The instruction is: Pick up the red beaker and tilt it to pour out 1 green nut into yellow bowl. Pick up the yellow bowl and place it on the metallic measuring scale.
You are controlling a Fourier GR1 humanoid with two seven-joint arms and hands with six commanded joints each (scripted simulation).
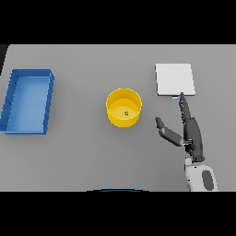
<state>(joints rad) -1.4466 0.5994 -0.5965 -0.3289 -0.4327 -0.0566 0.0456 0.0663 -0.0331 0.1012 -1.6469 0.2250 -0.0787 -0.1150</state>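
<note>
Looking down at the worktop (83, 152), I am seeing the right hand (191, 133) hanging over its right side with fingers straight and thumb spread toward the bowl (123, 107), holding nothing. The fingertips are lying just at the scale's (174, 79) near edge. The yellow bowl is sitting mid-worktop, apart from the hand, with a green nut (126, 113) inside. A blue tray (27, 101) is lying by the left edge.
</note>
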